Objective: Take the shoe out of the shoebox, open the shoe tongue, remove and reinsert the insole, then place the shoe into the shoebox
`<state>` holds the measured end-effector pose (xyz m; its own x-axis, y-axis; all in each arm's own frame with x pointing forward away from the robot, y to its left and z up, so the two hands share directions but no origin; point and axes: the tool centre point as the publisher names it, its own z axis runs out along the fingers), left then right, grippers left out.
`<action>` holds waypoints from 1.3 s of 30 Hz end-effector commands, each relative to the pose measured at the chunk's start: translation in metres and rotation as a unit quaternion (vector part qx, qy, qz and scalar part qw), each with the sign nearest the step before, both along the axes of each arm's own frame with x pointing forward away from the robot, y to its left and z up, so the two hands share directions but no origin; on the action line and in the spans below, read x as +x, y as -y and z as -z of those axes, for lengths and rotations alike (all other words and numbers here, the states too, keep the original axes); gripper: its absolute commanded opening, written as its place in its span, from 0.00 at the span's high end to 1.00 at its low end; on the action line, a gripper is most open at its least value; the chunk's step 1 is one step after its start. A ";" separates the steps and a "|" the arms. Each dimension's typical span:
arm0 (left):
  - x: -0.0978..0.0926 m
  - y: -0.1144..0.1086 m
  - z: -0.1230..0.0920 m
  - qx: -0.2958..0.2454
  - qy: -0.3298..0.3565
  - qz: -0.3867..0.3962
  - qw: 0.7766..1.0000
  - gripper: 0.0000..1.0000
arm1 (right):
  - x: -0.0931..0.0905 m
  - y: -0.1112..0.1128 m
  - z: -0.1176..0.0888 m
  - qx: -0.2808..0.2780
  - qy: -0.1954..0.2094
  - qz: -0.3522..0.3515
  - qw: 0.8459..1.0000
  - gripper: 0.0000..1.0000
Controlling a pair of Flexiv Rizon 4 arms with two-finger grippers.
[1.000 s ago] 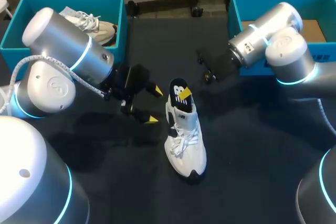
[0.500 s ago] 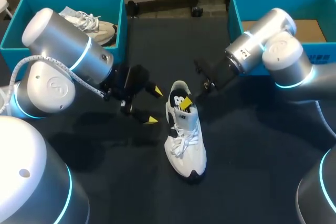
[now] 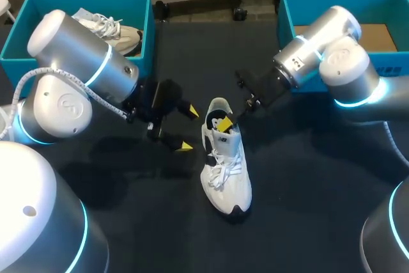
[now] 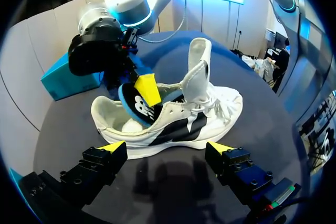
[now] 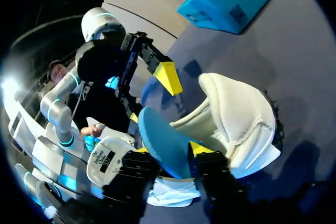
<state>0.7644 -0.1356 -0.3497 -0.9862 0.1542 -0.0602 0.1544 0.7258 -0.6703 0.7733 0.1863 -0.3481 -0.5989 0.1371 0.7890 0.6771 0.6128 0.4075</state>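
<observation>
Dark table (image 3: 307, 177), matte, w/ one teal box in each upper corner of the head view. The upper-left shoebox (image 3: 146, 27) holds a second shoe (image 3: 114, 30), pale, laces showing. In the upper-right shoebox (image 3: 286, 6) we see only a brown cardboard floor.

The white shoe (image 3: 225, 171) is out of the boxes, at frame ctr. It stands on its sole, toe twd the lower edge and heel twd the top. From the left wrist we see it side-on, tongue (image 4: 199, 66) pulled up and standing clear of the laces.

The insole (image 3: 216, 119) is partly out. One end rises from the heel opening and the rest sits down inside. It is blue on one face, dark w/ a white mark on the other.

The right gripper (image 3: 225, 126) comes in from the upper right and sits over the heel. Its jaws are partly open, letting go of the raised insole between them. The right wrist view shows a yellow tip each side of the blue sheet.

The left gripper (image 3: 186, 128) is just left of the shoe and not touching it. Its jaws are spread wide and hold nothing. In its own view the shoe lies ahead of the fingers.
</observation>
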 end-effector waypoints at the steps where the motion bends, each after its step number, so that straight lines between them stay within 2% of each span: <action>1: -0.002 -0.003 0.001 -0.001 0.001 -0.001 1.000 0.00 | 0.000 0.002 -0.006 -0.006 0.010 0.007 1.000 0.56; 12: -0.003 -0.008 0.000 0.000 0.001 -0.003 1.000 0.00 | 0.003 0.000 -0.016 -0.011 0.029 0.013 0.999 0.47; 14: -0.003 -0.008 0.001 -0.001 0.000 -0.002 1.000 0.00 | 0.004 -0.002 -0.018 -0.014 0.034 0.013 0.999 0.38; 18: -0.004 -0.009 0.000 -0.001 0.000 -0.002 1.000 0.00 | 0.006 -0.002 -0.021 -0.015 0.042 0.017 0.999 0.29; 24: -0.004 -0.010 0.000 -0.001 0.001 -0.002 1.000 0.00 | 0.006 -0.003 -0.016 -0.012 0.039 0.020 0.999 0.45; 28: -0.004 -0.010 0.000 -0.002 0.000 -0.001 1.000 0.00 | 0.007 -0.005 -0.010 -0.017 0.032 0.011 0.999 0.38; 31: -0.005 -0.009 0.000 -0.002 0.000 -0.001 1.000 0.00 | 0.007 -0.006 -0.010 -0.029 0.034 0.004 0.999 0.39; 33: -0.006 -0.010 0.001 -0.001 -0.001 -0.002 1.000 0.00 | 0.007 -0.005 -0.010 -0.038 0.046 0.003 0.998 0.33; 35: -0.007 -0.010 0.002 -0.001 -0.002 -0.003 1.000 0.00 | 0.009 -0.003 -0.010 -0.052 0.073 0.004 0.996 0.37; 37: -0.008 -0.010 0.002 -0.001 -0.003 -0.003 1.000 0.00 | 0.011 -0.001 -0.012 -0.062 0.101 0.010 0.993 0.51; 39: -0.008 -0.010 0.002 -0.001 -0.004 -0.004 1.000 0.00 | 0.011 0.000 -0.013 -0.064 0.110 0.012 0.992 0.50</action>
<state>0.7589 -0.1270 -0.3515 -0.9875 0.1491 -0.0500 0.1437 0.7262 -0.6723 0.7909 0.1879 -0.3422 -0.7369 0.2172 0.6402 0.5956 0.6566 0.4628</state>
